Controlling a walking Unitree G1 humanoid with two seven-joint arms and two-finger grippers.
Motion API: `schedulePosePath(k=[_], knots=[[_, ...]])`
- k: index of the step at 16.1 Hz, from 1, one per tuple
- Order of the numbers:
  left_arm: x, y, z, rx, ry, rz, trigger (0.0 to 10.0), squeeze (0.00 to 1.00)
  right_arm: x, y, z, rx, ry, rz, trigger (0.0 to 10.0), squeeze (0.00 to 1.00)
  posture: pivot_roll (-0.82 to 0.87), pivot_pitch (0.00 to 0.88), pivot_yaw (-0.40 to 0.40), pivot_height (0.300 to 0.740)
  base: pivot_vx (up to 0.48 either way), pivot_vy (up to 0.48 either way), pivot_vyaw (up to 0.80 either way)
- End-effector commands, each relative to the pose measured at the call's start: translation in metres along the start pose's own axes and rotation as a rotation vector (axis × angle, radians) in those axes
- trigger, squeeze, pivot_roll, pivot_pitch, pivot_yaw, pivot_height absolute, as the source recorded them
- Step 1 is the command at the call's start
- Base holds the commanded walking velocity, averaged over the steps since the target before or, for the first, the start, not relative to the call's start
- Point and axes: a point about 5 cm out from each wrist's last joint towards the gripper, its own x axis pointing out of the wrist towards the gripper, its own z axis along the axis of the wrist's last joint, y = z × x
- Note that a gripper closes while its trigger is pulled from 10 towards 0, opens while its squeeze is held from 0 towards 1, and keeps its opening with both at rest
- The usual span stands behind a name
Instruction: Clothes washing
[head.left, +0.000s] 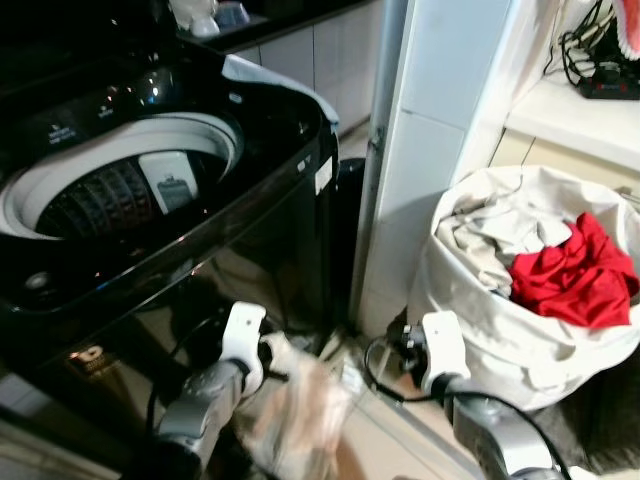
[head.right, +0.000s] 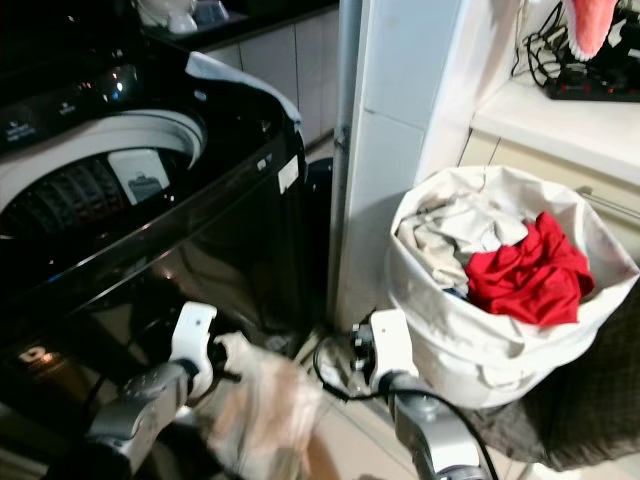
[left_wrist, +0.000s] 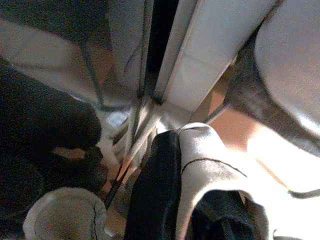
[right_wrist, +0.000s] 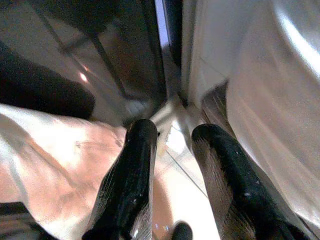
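A black top-loading washing machine (head.left: 250, 215) stands at the left with its lid up and its drum (head.left: 110, 195) open. To the right a white laundry bag (head.left: 470, 330) holds a red garment (head.left: 575, 270) and grey-white clothes (head.left: 490, 235). My left gripper (head.left: 283, 362) is low in front of the machine, shut on a pale beige garment (head.left: 295, 410) that hangs blurred below it. In the left wrist view the cloth (left_wrist: 210, 165) drapes over a black finger (left_wrist: 155, 190). My right gripper (right_wrist: 175, 132) is open and holds nothing, low beside the bag's base.
A white pillar (head.left: 430, 150) rises between the machine and the bag. A white shelf (head.left: 570, 115) with cables and a power strip (head.left: 605, 80) sits behind the bag. Cabinets (head.left: 310, 50) line the back. A black cable (head.left: 385, 375) loops from my right gripper to its arm.
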Motion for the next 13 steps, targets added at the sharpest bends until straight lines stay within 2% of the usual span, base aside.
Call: schedulePosePath(k=[1, 3, 4, 7, 8, 10, 13], knots=[[0.002, 0.001, 0.01, 0.042, -0.044, 0.006, 10.0, 0.0, 0.001, -0.004, -0.001, -0.015, -0.002, -0.011, 10.0, 0.0, -0.04, 0.0, 0.044, 0.74, 0.0, -0.48, 0.0], [0.001, 0.008, 0.012, 0.046, -0.06, 0.067, 10.0, 0.0, 0.002, -0.006, -0.007, -0.002, 0.004, -0.014, 10.0, 0.0, -0.04, 0.0, 0.053, 0.74, 0.0, -0.48, 0.0], [0.001, 0.013, 0.012, 0.062, -0.056, 0.099, 10.0, 0.0, 0.003, -0.009, -0.017, 0.016, 0.035, -0.027, 10.0, 0.0, -0.04, 0.0, 0.056, 0.74, 0.0, -0.48, 0.0], [0.0, 0.025, 0.009, 0.017, -0.058, 0.157, 10.0, 0.0, 0.007, -0.011, -0.035, 0.037, 0.089, -0.035, 10.0, 0.0, -0.03, 0.0, 0.05, 0.74, 0.0, -0.33, 0.0], [-0.002, 0.034, 0.002, 0.019, -0.022, 0.18, 10.0, 0.0, 0.008, -0.01, -0.044, 0.046, 0.119, -0.03, 10.0, 0.0, -0.02, 0.0, 0.045, 0.74, 0.0, 0.0, 0.0], [-0.01, 0.045, -0.028, 0.064, 0.106, 0.197, 10.0, 0.0, 0.008, -0.005, -0.066, 0.08, 0.19, -0.022, 10.0, 0.0, 0.0, 0.0, 0.041, 0.74, 0.0, 0.0, 0.0], [-0.015, 0.053, -0.05, -0.013, 0.19, 0.249, 10.0, 0.0, 0.009, -0.004, -0.085, 0.101, 0.268, -0.052, 10.0, 0.0, 0.02, 0.0, 0.029, 0.74, 0.0, 0.0, 0.0]])
